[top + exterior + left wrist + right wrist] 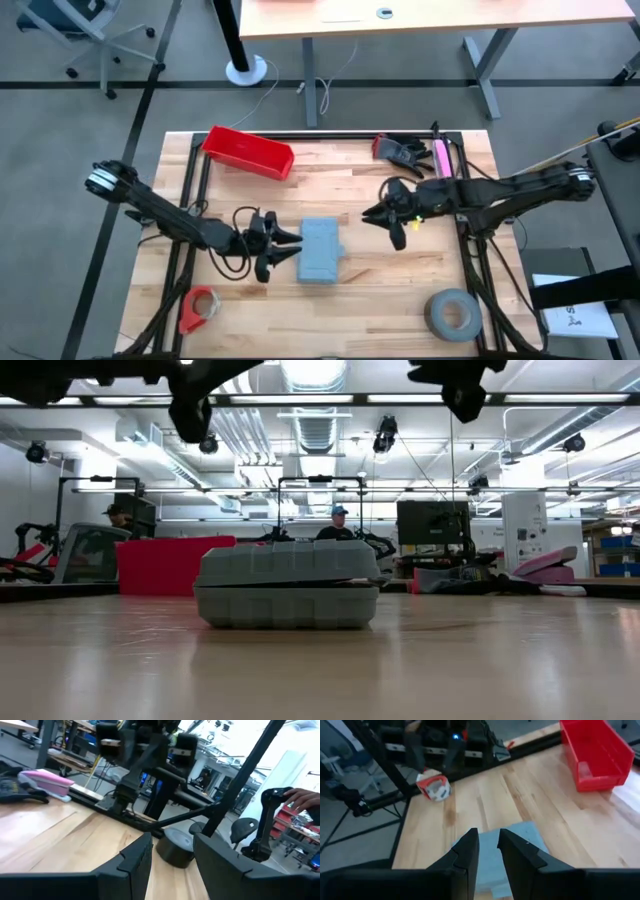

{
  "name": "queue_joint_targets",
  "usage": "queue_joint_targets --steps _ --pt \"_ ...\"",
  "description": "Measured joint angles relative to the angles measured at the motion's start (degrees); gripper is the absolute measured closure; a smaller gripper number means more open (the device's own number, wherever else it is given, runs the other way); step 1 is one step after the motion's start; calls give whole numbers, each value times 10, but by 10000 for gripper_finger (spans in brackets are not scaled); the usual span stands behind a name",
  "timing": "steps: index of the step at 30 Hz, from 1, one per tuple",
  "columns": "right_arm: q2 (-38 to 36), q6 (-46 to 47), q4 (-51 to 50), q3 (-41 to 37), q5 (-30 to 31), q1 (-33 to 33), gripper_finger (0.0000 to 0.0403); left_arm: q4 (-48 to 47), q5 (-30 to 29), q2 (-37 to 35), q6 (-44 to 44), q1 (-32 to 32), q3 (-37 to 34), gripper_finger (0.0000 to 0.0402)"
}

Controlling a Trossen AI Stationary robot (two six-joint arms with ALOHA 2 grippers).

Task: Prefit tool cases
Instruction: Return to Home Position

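The grey-blue tool case (pixel 320 250) lies slightly ajar and flat on its underside in the middle of the wooden table; the low view shows it (pixel 287 585) with its lid not fully down. My left gripper (pixel 288 250) hovers just off the case's left side, open, above case height (pixel 190 405). In its wrist view nothing lies between the fingers (pixel 172 855). My right gripper (pixel 385 215) hangs to the right of the case and higher (pixel 458 390). Its fingers stand a narrow gap apart (pixel 488 845), slanting down over the case (pixel 492 862), holding nothing.
A red bin (pixel 248 152) stands at the far left. A grey tape roll (pixel 452 313) lies near the front right and a red tape dispenser (pixel 200 308) near the front left. Black gloves (pixel 402 150) and a pink object (pixel 441 157) lie at the far right. People sit in the room beyond.
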Motion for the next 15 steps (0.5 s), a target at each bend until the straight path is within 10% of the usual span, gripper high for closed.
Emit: queue_joint_targets --steps 15 --pt "-105 0 3 -79 0 -32 357 -2 -3 -73 0 19 -83 251"
